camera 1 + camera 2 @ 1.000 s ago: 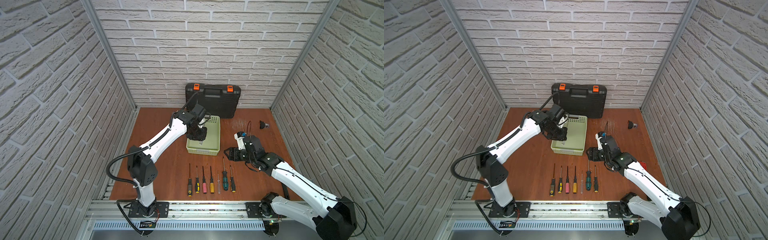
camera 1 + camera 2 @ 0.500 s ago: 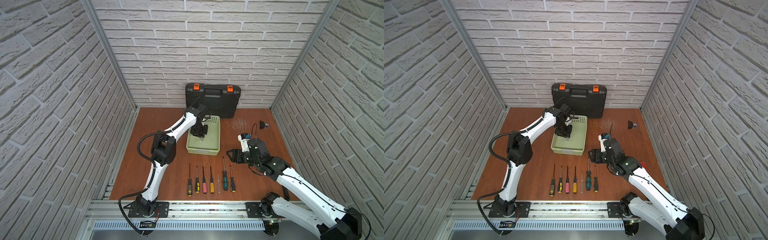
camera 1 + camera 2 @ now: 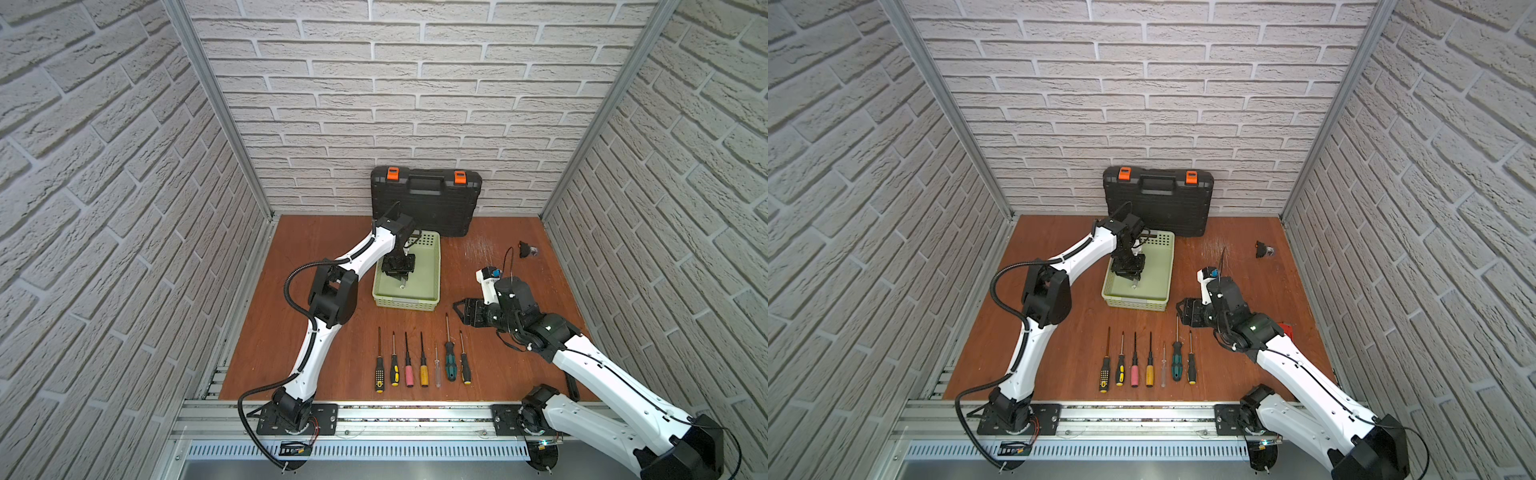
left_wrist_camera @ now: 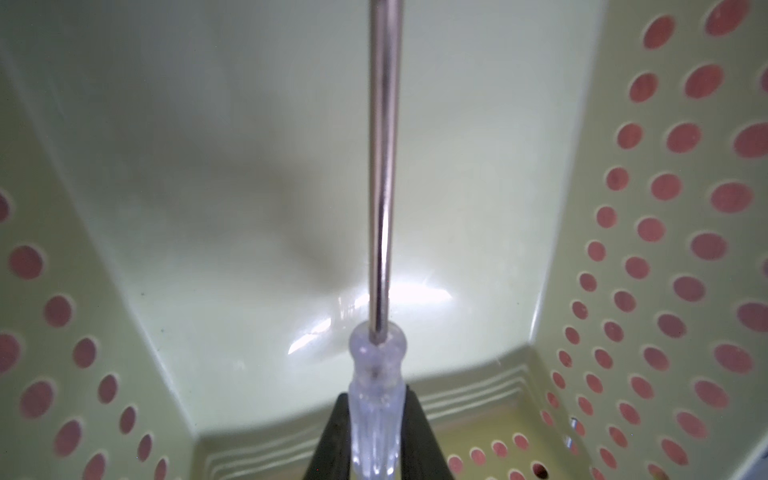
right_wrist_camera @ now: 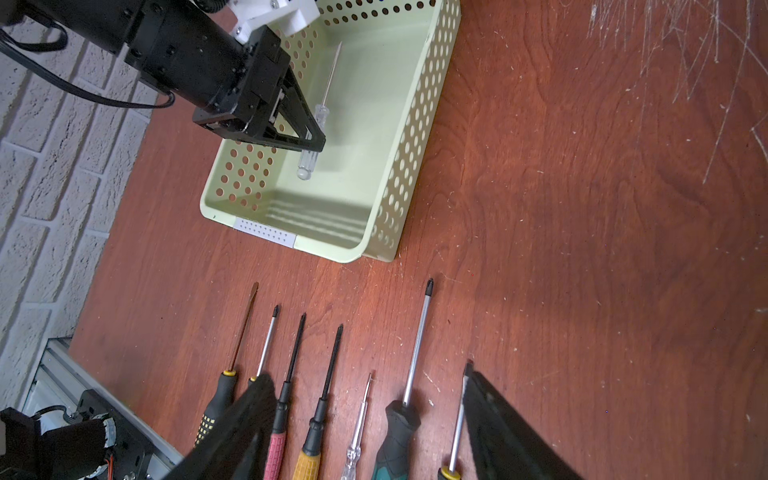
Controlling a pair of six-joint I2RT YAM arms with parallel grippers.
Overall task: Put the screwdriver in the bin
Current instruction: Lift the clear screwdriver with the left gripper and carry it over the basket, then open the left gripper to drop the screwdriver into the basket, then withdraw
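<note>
The left gripper [image 5: 309, 139], now lowered inside the pale green perforated plastic bin [image 3: 432, 266], at 12 o'clock from the bench's screwdriver row, is clamping its jaws on the clear-handled screwdriver [image 5: 311, 141]; release looks imminent. The right gripper [image 3: 460, 311] is hovering with jaws parted, empty.

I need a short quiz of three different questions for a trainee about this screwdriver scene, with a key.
1. True or false: the left tool grips a clear-handled screwdriver inside the bin.
2. How many screwdrivers lie in the row on the table?
3. The right tool is: A) open and empty, B) shut on a screwdriver, C) inside the toolcase.

Key: 1 true; 2 seven; 3 A.
</note>
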